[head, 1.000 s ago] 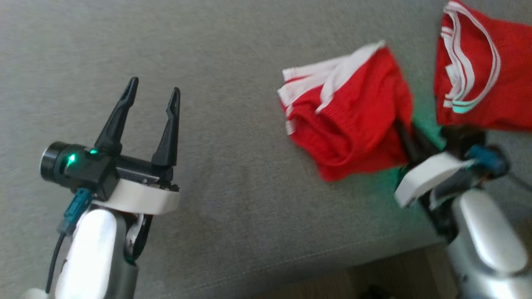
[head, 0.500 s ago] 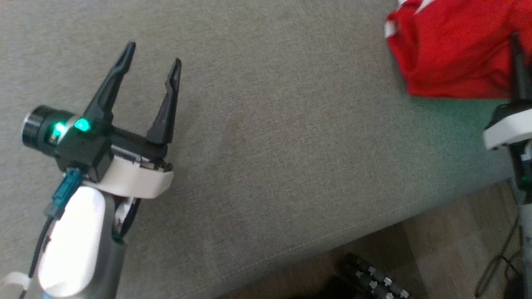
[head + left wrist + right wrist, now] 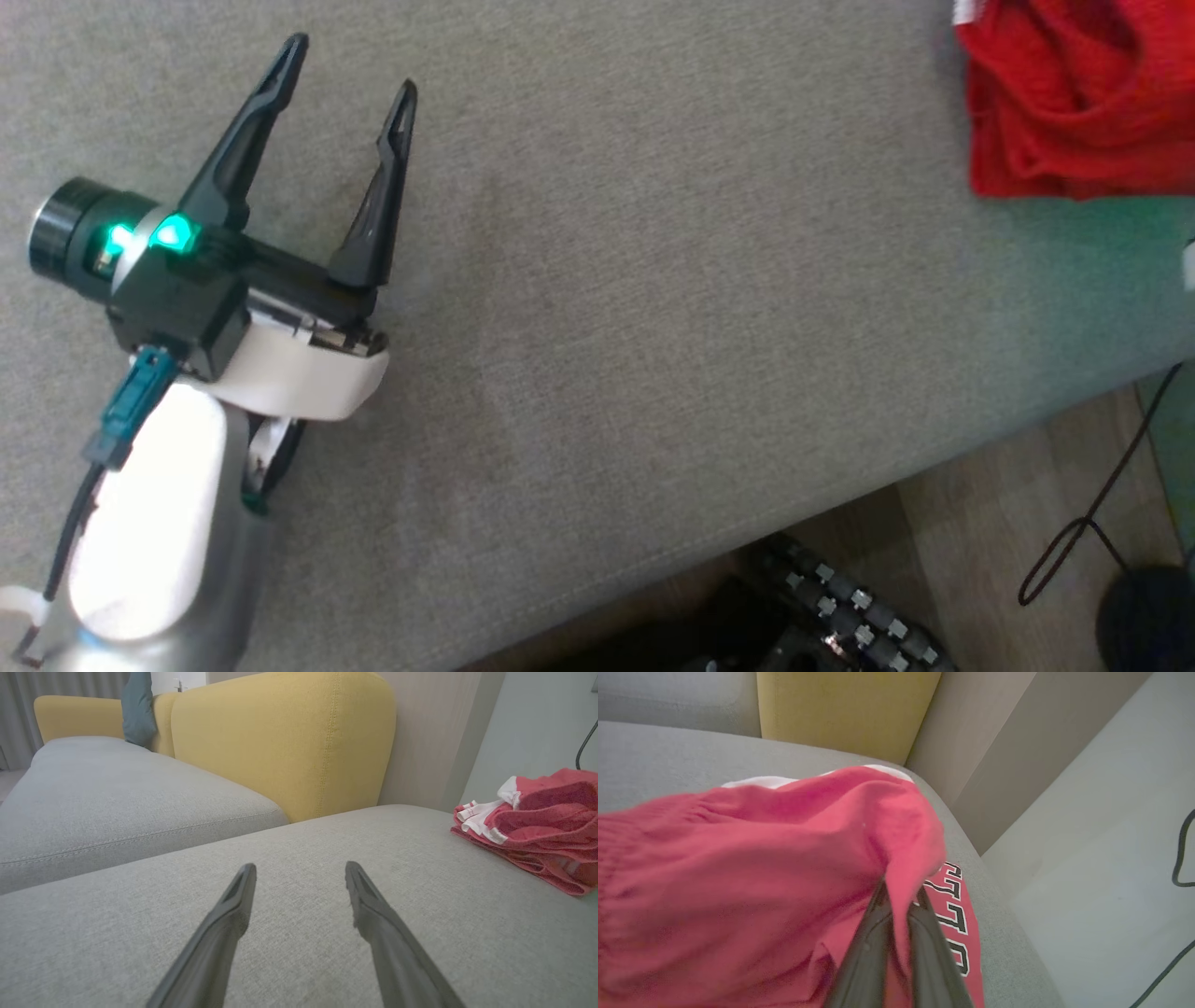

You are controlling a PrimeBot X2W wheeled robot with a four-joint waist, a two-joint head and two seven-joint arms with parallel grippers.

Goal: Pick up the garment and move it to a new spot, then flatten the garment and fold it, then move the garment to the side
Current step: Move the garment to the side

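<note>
Right wrist view: red garment (image 3: 761, 858) is pinched between the clamped fingers of the right gripper (image 3: 901, 891), near the sofa cushion's (image 3: 668, 751) right edge. Left gripper (image 3: 351, 65) is spread wide, empty.

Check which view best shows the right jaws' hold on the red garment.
Right wrist view: the right gripper has its jaws shut on a fold of the red garment. Head view catches a corner of it at upper right; left wrist view shows it bunched at the right of the grey cushion.
</note>
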